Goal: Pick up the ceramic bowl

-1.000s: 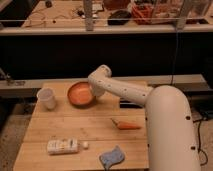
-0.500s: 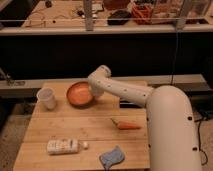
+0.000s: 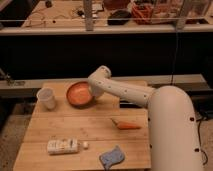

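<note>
Your bowl (image 3: 79, 94) sits tilted at the table's (image 3: 60, 131) far edge, right of the cup (image 3: 46, 98). The gripper (image 3: 93, 91) is at its right rim; you can't tell its state. Nearer: carrot (image 3: 127, 125), bottle (image 3: 63, 146), cloth (image 3: 113, 157).

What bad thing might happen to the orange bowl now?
The gripper is at the right rim of the ceramic bowl, which looks tipped up on that side. A grip on the rim alone might slip, and the bowl could drop onto the wooden table. It could also bump the white cup nearby.
</note>
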You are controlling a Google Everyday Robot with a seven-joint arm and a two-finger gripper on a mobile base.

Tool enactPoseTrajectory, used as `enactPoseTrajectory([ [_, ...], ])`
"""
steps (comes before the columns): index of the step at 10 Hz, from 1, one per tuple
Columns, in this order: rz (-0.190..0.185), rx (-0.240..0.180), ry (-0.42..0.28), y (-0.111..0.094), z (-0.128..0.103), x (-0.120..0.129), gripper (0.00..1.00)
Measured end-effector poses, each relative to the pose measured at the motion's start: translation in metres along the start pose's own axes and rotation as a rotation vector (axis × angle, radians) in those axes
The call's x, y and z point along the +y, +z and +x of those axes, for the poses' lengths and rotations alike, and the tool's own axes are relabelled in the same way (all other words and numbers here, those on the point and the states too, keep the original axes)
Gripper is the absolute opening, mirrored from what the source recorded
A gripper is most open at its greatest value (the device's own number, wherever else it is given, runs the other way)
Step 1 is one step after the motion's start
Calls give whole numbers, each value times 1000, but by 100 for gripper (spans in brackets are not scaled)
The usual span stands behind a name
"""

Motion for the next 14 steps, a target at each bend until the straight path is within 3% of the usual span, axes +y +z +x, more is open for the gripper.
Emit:
enactPoseTrajectory([
  [14, 67, 9, -40, 0, 0, -9, 0],
])
